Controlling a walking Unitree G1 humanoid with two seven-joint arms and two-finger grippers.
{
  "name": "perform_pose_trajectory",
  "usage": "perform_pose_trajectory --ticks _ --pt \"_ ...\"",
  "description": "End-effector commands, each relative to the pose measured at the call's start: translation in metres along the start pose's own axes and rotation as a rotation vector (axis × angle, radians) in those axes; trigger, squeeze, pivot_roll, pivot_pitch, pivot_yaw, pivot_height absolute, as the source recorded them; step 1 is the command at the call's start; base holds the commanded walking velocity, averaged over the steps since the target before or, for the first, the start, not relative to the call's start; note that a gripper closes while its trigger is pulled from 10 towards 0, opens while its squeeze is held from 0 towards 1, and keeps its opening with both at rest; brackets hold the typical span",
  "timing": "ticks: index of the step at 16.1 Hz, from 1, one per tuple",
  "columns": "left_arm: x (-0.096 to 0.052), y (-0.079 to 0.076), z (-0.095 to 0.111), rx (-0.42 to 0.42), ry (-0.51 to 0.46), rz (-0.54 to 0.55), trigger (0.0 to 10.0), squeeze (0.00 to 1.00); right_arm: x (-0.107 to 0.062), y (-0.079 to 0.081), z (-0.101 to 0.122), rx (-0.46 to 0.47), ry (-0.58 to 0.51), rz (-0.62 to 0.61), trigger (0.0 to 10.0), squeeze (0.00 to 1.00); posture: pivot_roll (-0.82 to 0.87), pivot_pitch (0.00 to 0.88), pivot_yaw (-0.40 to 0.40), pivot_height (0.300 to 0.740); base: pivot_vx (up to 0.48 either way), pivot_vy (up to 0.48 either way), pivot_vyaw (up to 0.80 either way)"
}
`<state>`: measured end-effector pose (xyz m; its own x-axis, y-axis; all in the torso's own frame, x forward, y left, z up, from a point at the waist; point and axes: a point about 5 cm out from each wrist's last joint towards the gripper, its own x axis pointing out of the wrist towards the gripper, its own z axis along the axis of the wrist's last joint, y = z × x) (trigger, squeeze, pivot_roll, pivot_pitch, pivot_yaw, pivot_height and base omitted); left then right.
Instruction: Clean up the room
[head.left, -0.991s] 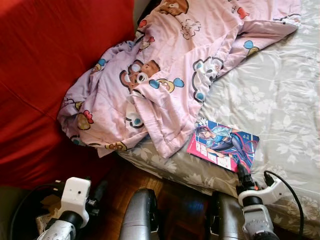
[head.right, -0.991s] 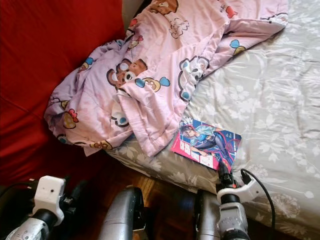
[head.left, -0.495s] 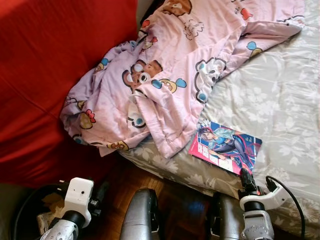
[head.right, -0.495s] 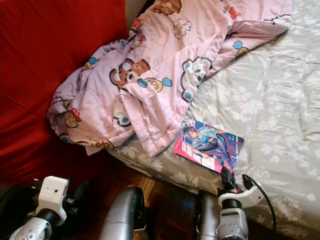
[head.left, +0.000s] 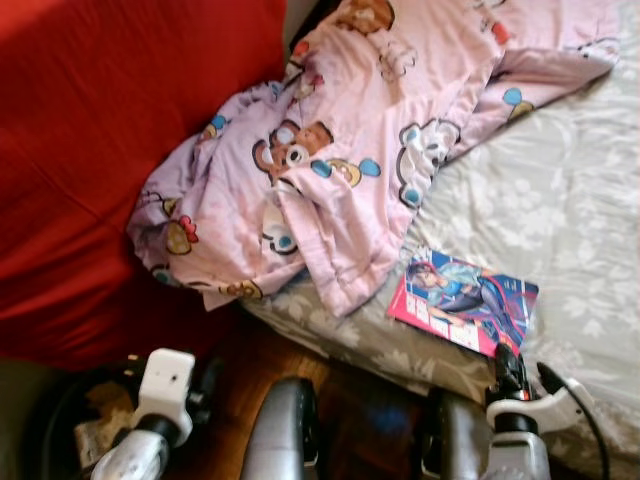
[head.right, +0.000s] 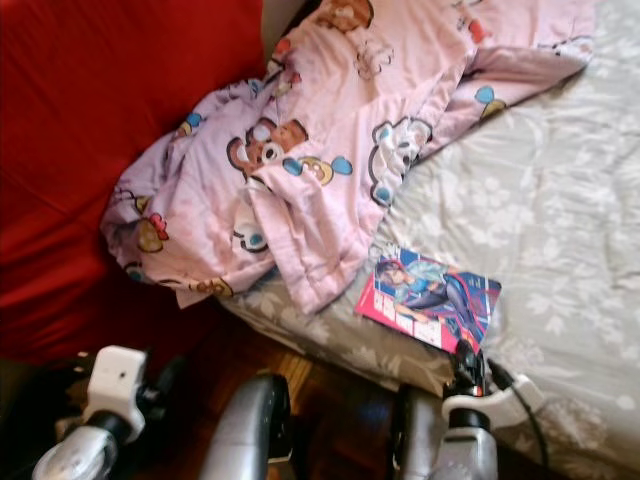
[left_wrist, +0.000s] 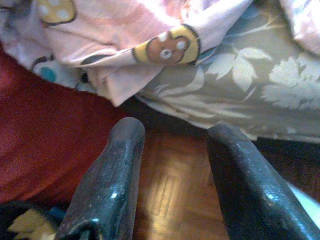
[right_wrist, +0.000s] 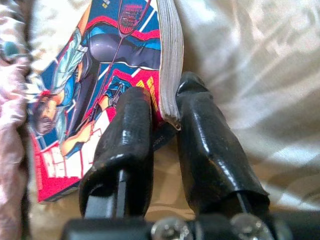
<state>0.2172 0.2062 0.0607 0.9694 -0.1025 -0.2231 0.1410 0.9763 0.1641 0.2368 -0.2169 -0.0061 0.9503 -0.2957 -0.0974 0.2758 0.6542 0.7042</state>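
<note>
We see a comic book (head.left: 464, 313) lying flat on the grey floral bedspread (head.left: 560, 220), close to the bed's near edge. Our right gripper (right_wrist: 157, 112) has its two black fingers (right_wrist: 127, 130) clamped on the book's near corner, one finger on the colourful cover and the other against the page edge on the far side, so the corner sits pinched between them. Just beyond the gripper and to its left, a crumpled pink cartoon-print blanket (head.left: 330, 150) spills over the bed's edge, its lowest fold close beside the book. Further left lies a red cover (head.left: 100, 150). Our left gripper (left_wrist: 172, 172) hangs low with fingers spread apart and nothing between them, over the wooden floor (left_wrist: 170, 190), the blanket's hem ahead of it.
</note>
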Motion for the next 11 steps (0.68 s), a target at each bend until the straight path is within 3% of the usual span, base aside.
perform_pose_trajectory --ticks 1,4,5,6,8,11 --pt "-0.003 0.002 -0.01 0.011 0.039 0.014 10.0 0.0 -0.011 -0.01 -0.004 -0.031 0.015 -0.056 0.0 0.0 0.14 0.241 0.139 0.625 0.0 0.0 0.0" --pt "0.02 -0.001 -0.009 -0.025 0.01 0.043 10.0 0.0 0.0 0.021 0.013 -0.237 -0.048 0.056 0.0 0.0 0.09 0.157 0.11 0.625 0.0 0.0 0.0" --pt "0.026 -0.002 -0.009 -0.043 0.004 0.055 10.0 0.0 0.004 0.033 0.018 -0.295 -0.06 0.105 9.9 0.0 0.08 0.137 0.101 0.625 0.0 0.0 0.0" --pt "0.029 -0.002 -0.009 -0.05 0.002 0.06 10.0 0.0 0.007 0.038 0.019 -0.315 -0.065 0.125 9.9 0.0 0.07 0.127 0.096 0.625 0.0 0.0 0.0" --pt "0.042 -0.006 -0.009 -0.095 -0.019 0.09 10.0 0.0 0.02 0.062 0.031 -0.499 -0.072 0.229 10.0 0.0 0.04 0.072 0.063 0.625 0.0 0.0 0.0" --pt "0.056 -0.018 -0.009 -0.121 -0.028 0.093 10.0 0.0 0.033 0.072 0.035 -0.593 -0.05 0.254 10.0 0.0 0.01 0.017 0.024 0.625 0.0 0.0 0.0"
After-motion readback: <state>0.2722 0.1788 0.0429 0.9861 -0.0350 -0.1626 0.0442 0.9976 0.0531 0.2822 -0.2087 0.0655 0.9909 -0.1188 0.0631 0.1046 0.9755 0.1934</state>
